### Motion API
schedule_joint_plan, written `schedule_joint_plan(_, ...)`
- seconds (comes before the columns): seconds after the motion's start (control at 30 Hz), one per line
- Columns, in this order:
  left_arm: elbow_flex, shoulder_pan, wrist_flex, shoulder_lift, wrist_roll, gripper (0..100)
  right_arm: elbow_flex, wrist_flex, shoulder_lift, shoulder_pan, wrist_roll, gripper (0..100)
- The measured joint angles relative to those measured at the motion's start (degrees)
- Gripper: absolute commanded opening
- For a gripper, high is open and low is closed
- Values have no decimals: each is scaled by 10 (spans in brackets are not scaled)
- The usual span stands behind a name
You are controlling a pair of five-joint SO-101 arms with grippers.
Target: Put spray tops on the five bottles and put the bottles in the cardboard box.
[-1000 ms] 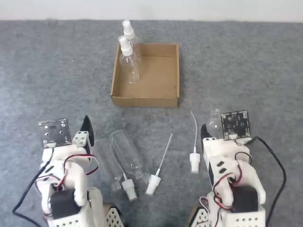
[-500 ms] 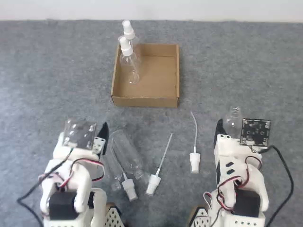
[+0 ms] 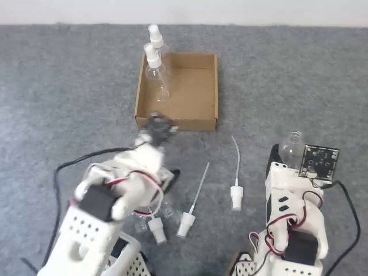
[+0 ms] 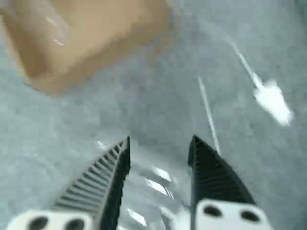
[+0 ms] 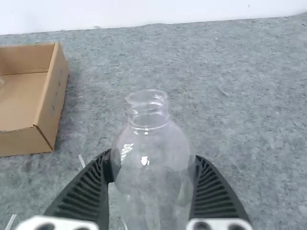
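Observation:
My right gripper [image 5: 151,160] is shut on a clear bottle [image 5: 146,153] with no top, held upright above the table; the high view shows this bottle [image 3: 292,146] at the right. My left gripper [image 4: 159,141] is open, a hand's width above the clear bottles [image 4: 153,182] lying on the carpet, with its fingers not yet around one. The left arm covers most of the lying bottles in the high view. Two bottles with spray tops [image 3: 154,66] stand in the back left corner of the cardboard box [image 3: 204,92]. Three loose spray tops [image 3: 236,196] [image 3: 185,223] [image 3: 156,230] lie between the arms.
Grey carpet covers the table. The long dip tubes of the spray tops [image 3: 236,155] [image 3: 201,184] stretch toward the box front wall [image 3: 175,122]. In the left wrist view the box [image 4: 81,38] lies ahead and a spray top [image 4: 273,100] is off to one side.
The left arm has swung forward and to the right, from beside the lying bottles to over them. The right arm has shifted right and raised its bottle slightly.

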Motion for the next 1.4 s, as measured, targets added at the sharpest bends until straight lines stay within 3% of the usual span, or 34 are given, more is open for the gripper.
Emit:
schedule_joint_plan(0.4, 0, 110, -54, 208, 58, 188, 0, 0, 0, 0, 0, 58)
schedule_joint_plan(0.6, 0, 111, -116, 316, 94, 188, 0, 0, 0, 0, 0, 58)
schedule_joint_plan(0.97, 0, 114, -200, 471, 95, 180, 0, 0, 0, 0, 0, 58)
schedule_joint_plan(1.23, -3, 133, -234, 486, 98, 27, 0, 0, 0, 0, 0, 58)
schedule_joint_plan(1.4, -3, 148, -236, 486, 98, 12, 0, 0, 0, 0, 0, 58)
